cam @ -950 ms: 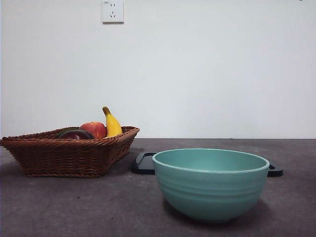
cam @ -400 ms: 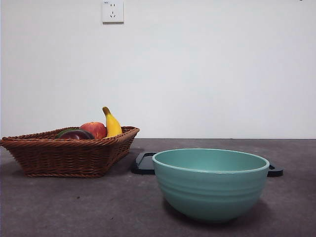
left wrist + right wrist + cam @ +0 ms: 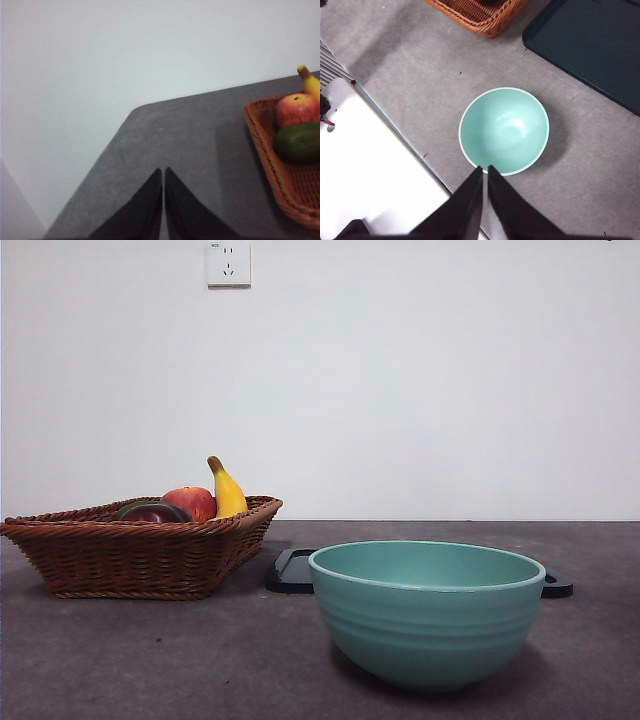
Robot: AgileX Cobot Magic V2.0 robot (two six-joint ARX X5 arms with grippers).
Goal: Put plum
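The plum (image 3: 155, 513) is dark maroon and lies in the brown wicker basket (image 3: 140, 555) at the left, in front of the red apple (image 3: 190, 502). It is hidden in the left wrist view. A teal bowl (image 3: 427, 610) stands empty at the front right. My left gripper (image 3: 163, 171) is shut and empty, over bare table beside the basket (image 3: 260, 145). My right gripper (image 3: 485, 168) is shut and empty, high up and short of the bowl (image 3: 504, 130). Neither gripper shows in the front view.
The basket also holds a banana (image 3: 227, 490) and a dark green fruit (image 3: 298, 142) next to the apple (image 3: 297, 109). A dark flat tray (image 3: 290, 570) lies behind the bowl, also in the right wrist view (image 3: 590, 45). A white surface (image 3: 360, 165) borders the table.
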